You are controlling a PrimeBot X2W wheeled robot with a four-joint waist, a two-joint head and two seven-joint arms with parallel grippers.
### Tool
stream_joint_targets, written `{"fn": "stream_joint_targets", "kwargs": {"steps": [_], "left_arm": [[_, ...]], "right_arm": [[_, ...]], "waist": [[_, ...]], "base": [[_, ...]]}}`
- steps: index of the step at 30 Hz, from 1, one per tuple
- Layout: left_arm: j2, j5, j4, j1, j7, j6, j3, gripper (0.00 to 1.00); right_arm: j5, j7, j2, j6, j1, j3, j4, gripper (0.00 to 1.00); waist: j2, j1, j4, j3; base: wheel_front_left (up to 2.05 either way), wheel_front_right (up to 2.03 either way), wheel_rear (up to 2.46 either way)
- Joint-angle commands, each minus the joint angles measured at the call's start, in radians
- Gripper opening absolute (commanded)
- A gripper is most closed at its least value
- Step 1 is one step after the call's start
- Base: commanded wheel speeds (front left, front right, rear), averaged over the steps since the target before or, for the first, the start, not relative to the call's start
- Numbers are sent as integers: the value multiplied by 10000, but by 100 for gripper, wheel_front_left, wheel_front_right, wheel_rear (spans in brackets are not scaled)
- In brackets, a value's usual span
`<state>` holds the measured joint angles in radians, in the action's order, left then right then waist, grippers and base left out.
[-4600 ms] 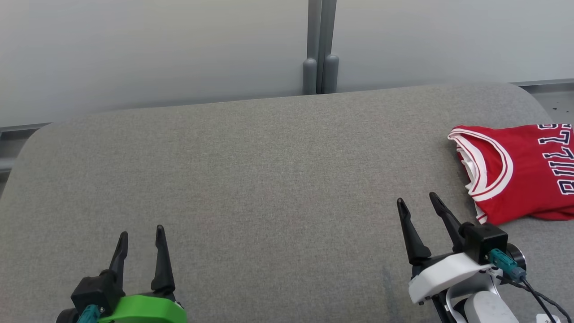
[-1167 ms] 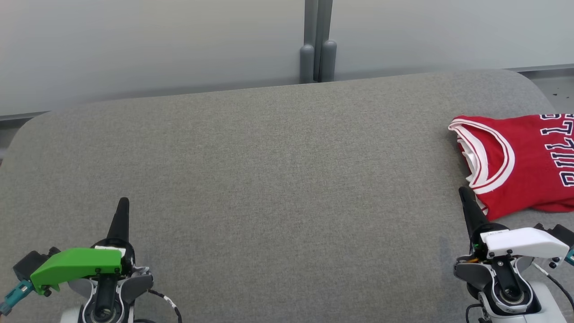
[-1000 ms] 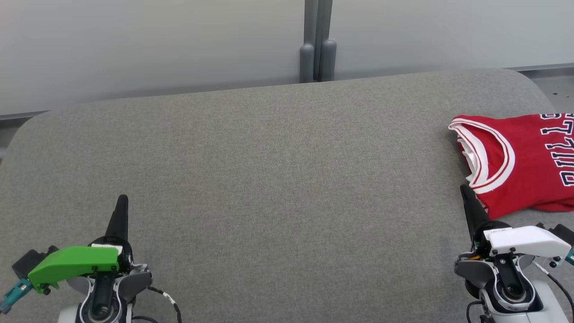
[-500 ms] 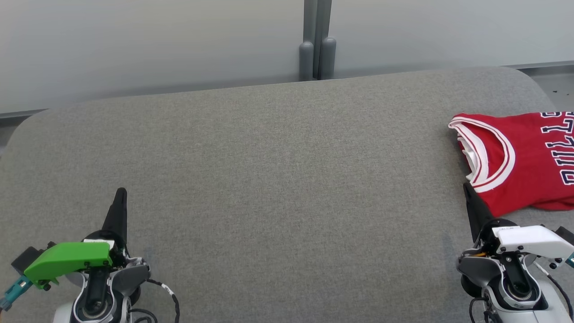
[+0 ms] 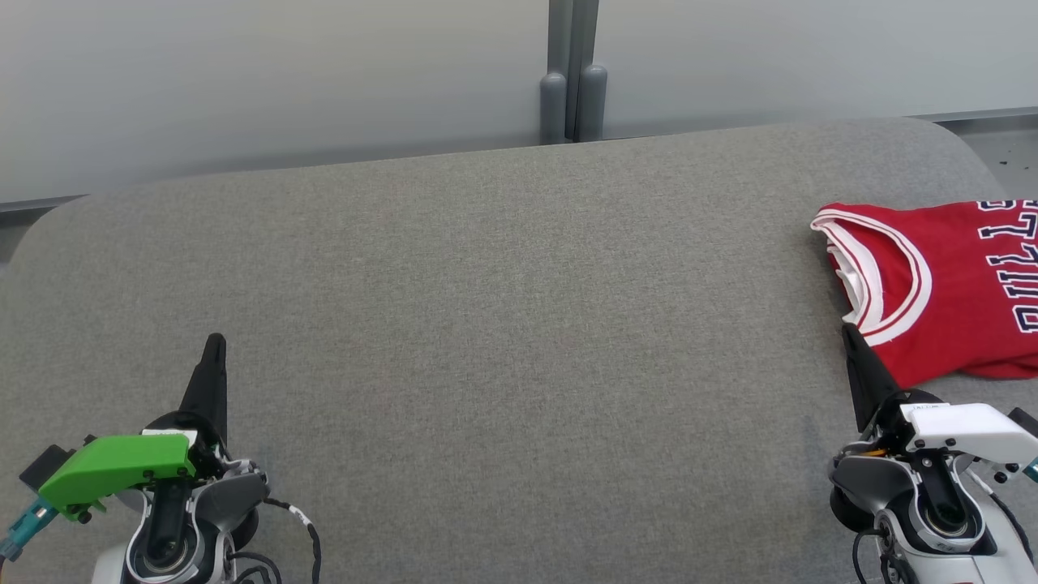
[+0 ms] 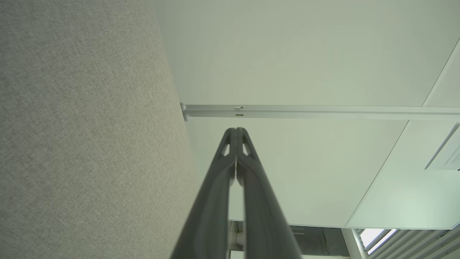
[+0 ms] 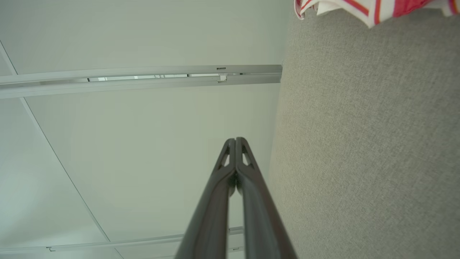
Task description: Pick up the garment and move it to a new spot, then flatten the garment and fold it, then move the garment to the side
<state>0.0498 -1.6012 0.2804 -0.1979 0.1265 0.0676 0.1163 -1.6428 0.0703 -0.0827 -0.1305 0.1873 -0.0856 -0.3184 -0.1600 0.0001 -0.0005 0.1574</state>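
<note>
Head view puts the red jersey (image 5: 949,292) at the far right of the grey surface (image 5: 503,324), with part of it cut off by the frame edge. It lies flat in layers, the white-trimmed neckline towards the middle of the surface and dark lettering across the top layer. I judge that it is already folded and set aside, so the task looks at or very near its end. All that may be left is to pull the arms back, though I cannot check the hidden half of the fold.

I see no bin or box; the jersey rests straight on the padding.

My right tool (image 5: 850,334) is closed and empty. Its tip sits just beside the neckline in this view, but the right wrist view shows bare padding between the tool (image 7: 235,141) and the jersey hem (image 7: 359,9), so I take them to be apart. My left tool (image 5: 214,345) is at the lower left, well apart from the jersey. The left wrist view shows it (image 6: 236,131) pressed shut on nothing. Pale wall panels (image 5: 284,81) stand behind.
</note>
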Motion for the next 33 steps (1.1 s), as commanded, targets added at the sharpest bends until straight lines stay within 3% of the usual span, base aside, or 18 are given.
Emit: {"fn": "stream_joint_targets", "kwargs": {"steps": [1,33], "left_arm": [[2,-7,13,-145,45,67,24,0],[3,-7,10,-143,45,67,24,0]], "right_arm": [[-47,21,-60,-4,2,3,-26,0],[-196,-110,-172,-4,-22,166,-2,0]], "waist": [[0,-1,0,-1],[0,-1,0,-1]], "base": [[0,0,0],[0,0,0]]}}
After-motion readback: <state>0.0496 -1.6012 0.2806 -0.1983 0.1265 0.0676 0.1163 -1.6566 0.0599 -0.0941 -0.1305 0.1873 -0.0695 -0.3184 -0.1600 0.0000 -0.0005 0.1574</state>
